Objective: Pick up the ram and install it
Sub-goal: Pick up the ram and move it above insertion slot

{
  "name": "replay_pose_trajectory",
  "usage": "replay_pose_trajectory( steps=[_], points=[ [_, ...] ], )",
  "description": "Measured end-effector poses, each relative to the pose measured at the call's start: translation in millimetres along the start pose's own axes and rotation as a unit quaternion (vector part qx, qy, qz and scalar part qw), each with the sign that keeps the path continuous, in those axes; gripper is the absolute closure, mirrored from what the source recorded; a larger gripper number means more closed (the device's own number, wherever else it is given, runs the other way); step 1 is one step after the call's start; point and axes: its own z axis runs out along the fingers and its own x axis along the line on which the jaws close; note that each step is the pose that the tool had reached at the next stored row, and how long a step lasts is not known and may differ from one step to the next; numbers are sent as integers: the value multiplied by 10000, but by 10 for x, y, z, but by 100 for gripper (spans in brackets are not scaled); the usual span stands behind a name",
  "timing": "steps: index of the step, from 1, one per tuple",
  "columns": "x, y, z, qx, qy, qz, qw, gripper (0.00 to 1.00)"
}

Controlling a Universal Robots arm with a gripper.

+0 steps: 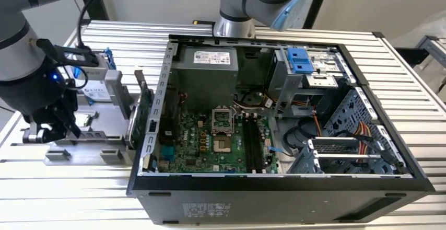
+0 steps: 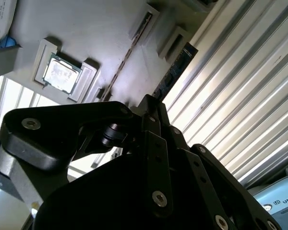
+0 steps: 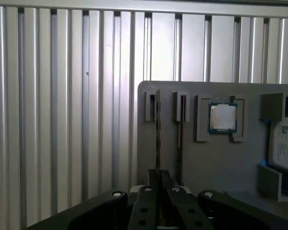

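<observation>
Gripper [image 3: 157,176] narrow, clamped on ram [image 3: 157,132], thin stick on edge above gray holder [image 3: 216,160] beside case [image 1: 279,198]. Grasp seems made; ram lifted out, not yet in motherboard slots [image 1: 252,142]

An open black metal computer case [image 1: 279,204] lay on the ribbed aluminium table [image 1: 62,204], with a grey plastic parts holder [image 1: 91,151] at the exterior view's left of it. On the holder, a thin flat blue ram stick [image 3: 158,124] stood on edge in a slot, near a square silver processor chip [image 3: 222,117].
</observation>
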Motion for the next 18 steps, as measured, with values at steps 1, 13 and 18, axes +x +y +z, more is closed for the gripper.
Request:
replay_pose_trajectory(
  steps=[1,13,18],
  points=[
    [-1,0,-13,-1,1,0,10000,100],
    [-7,3,-164,0,0,0,10000,100],
    [-11,4,-249,0,0,0,10000,100]
  ],
)
